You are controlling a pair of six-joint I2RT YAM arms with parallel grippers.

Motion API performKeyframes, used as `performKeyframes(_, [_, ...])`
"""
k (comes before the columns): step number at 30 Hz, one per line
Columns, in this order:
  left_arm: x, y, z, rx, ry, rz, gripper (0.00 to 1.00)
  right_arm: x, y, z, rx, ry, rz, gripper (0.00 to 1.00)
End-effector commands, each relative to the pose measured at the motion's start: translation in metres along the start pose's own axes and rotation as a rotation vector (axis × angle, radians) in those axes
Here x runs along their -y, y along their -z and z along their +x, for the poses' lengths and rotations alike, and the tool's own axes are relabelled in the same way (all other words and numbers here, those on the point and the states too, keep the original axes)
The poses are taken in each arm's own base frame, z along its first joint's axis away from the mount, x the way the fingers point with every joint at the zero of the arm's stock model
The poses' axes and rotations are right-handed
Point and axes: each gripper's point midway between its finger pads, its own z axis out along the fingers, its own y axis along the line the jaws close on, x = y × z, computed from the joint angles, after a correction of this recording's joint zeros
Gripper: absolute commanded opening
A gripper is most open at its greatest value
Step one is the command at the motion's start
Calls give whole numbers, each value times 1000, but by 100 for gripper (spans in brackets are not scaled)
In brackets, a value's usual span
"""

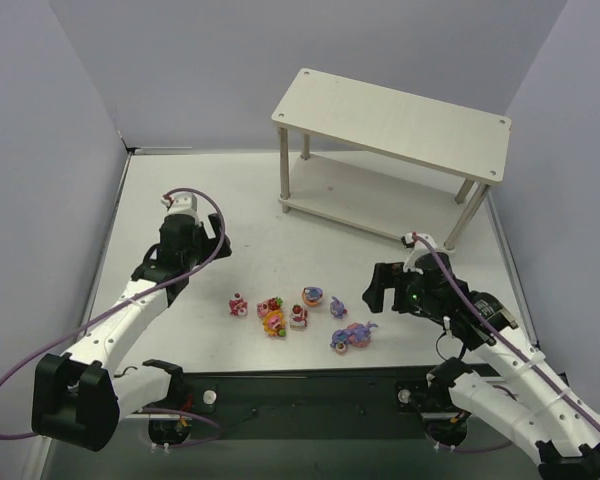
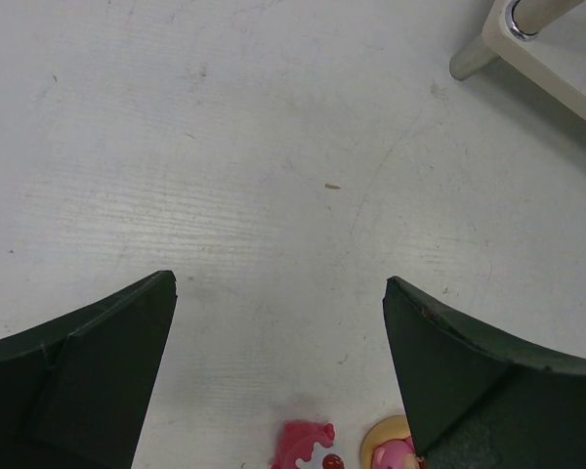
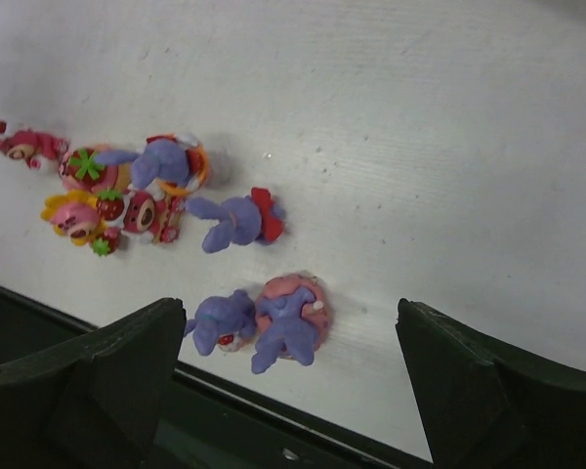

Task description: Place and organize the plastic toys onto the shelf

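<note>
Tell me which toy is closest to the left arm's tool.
The red-and-pink toy at the left end of the group. It sits slightly apart from the rest, on the side facing the left tool.

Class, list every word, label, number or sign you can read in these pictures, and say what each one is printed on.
None: no view shows any readable writing. The shelf, the toys and the table are all unmarked.

White table: plastic toys clustered near front; shelf (two-tier) far right.
</note>
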Motion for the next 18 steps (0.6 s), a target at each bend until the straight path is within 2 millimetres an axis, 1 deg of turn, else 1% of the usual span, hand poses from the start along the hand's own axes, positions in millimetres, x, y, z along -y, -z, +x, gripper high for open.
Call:
performKeyframes(1, [10, -2, -7, 25, -14, 60, 97, -10, -5, 32, -80, 87, -18, 94])
performKeyframes(4, [11, -3, -5, 20, -14, 73, 97, -16, -6, 52, -135, 124, -15, 94])
performKeyframes(5, [12, -4, -4, 19, -14, 77, 97, -13, -6, 60, -161, 130, 0, 94])
performKeyframes(6, [13, -4, -4, 18, -14, 82, 97, -11, -7, 63, -157, 130, 22, 94])
performKeyframes(7, [12, -5, -2, 12, -14, 80, 97, -13, -6, 67, -157, 149, 20, 94])
performKeyframes(10, [13, -8, 1, 0, -15, 84, 97, -14, -5, 81, -162, 123, 18, 94])
performKeyframes(11, [14, -9, 1, -2, -15, 85, 97, -15, -3, 81, -151, 100, 15, 94])
performKeyframes(12, [13, -9, 2, -3, -13, 85, 97, -13, -4, 87, -162, 95, 16, 93])
performKeyframes(14, [14, -11, 3, -10, -12, 88, 97, -16, -3, 92, -175, 84, -11, 89])
performKeyframes(15, [15, -11, 3, -13, -11, 90, 97, -15, -4, 97, -187, 70, -6, 85])
performKeyframes(18, [18, -13, 3, -19, -12, 101, 97, -14, -6, 107, -218, 49, -3, 79])
